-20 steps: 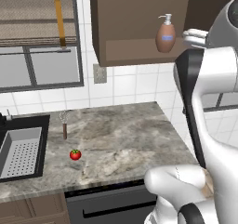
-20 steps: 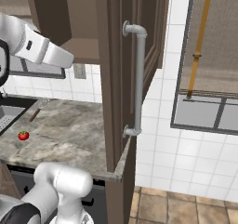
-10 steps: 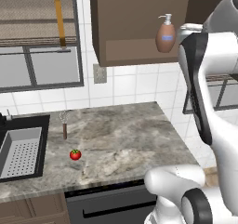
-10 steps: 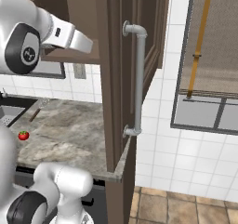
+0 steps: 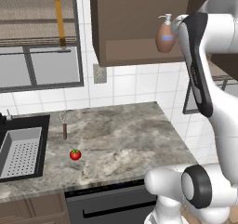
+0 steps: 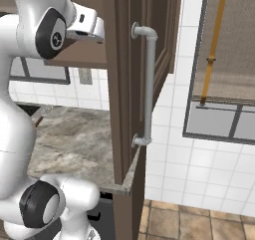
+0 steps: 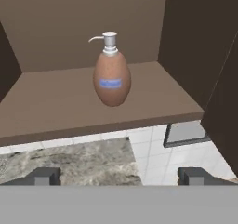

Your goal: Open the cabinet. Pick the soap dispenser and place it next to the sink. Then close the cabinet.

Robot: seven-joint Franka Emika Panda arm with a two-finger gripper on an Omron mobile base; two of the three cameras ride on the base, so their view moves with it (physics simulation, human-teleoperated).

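The cabinet (image 5: 135,28) stands open, and its door (image 6: 124,84) with the long silver bar handle (image 6: 148,84) is swung out edge-on. The soap dispenser (image 7: 111,76), a rounded brown bottle with a white pump and pale blue label, stands upright on the cabinet shelf (image 7: 60,107). It also sits on the shelf just left of my arm (image 5: 165,35). My gripper (image 7: 119,176) is open, level with the shelf's front edge, a short way from the bottle, with nothing between its fingers. The black-rimmed sink (image 5: 42,125) lies at the counter's far left.
A small red tomato (image 5: 75,154) and a thin brown-handled utensil (image 5: 64,128) lie on the marble counter (image 5: 125,139) right of the sink. The cabinet's right inner wall (image 7: 200,46) is a clear gap away from the bottle. A window fills the wall at left.
My arm has risen and swung towards the open cabinet, bringing the hand up to the shelf in front of the soap dispenser. The bottle and the door have not moved.
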